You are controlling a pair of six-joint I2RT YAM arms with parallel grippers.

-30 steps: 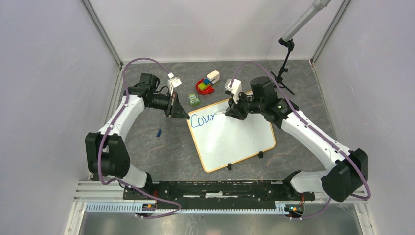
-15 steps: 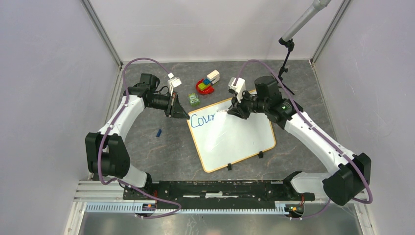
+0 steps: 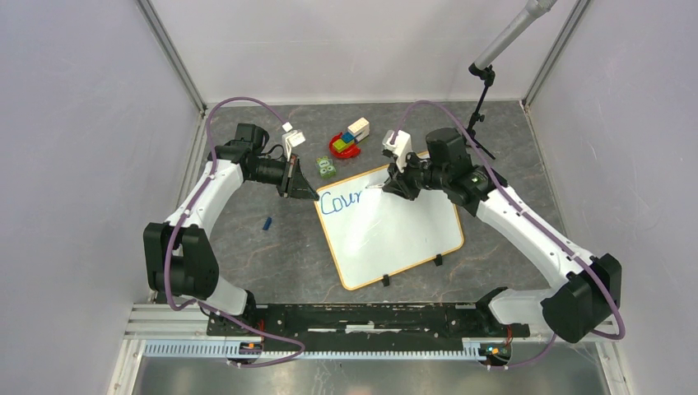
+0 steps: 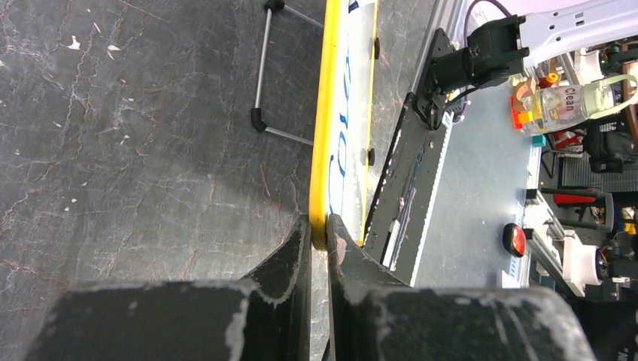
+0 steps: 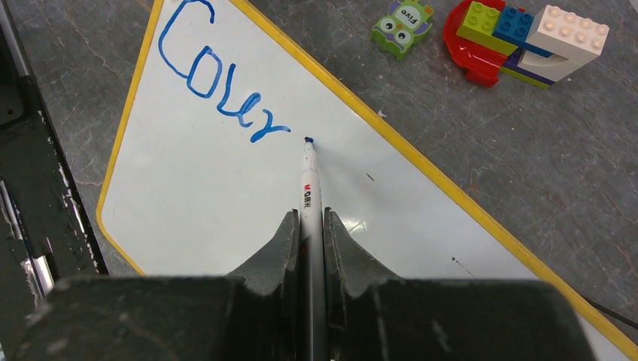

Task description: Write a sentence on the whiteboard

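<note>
Nearest, a black slotted rail point(image 3: 362, 317) spans the near edge between the two arm bases, and beyond it lies a bare strip of mottled, stone-grey table point(image 3: 272, 263). A small blue piece point(image 3: 267, 222) lies alone there, well left of the whiteboard point(image 3: 395, 234). The board is a flat, glossy white rectangle with rounded corners and a thin yellow rim. It stands skewed, propped up on a metal frame, with two small black clips point(image 3: 385, 280) on its near edge. At its far left corner the left gripper point(image 4: 319, 239) has its scuffed black fingers closed on the yellow rim. Just inside that corner the sentence point(image 5: 218, 83) is so far only loose blue letters reading "Cour". Open white surface runs rightward and toward the near edge. The right gripper point(image 5: 309, 226) is clamped on a slim white-barrelled marker point(image 5: 309, 184), whose blue tip sits at the surface just past the last letter. Whether it presses I cannot tell. Just off the far rim stands a green studded brick point(image 5: 402, 26) with cartoon eyes. Farther on is a red boat-shaped piece point(image 5: 470, 49) carrying green, blue and white bricks. A thin black tripod stand point(image 3: 480, 103) rises near the far right corner.
</note>
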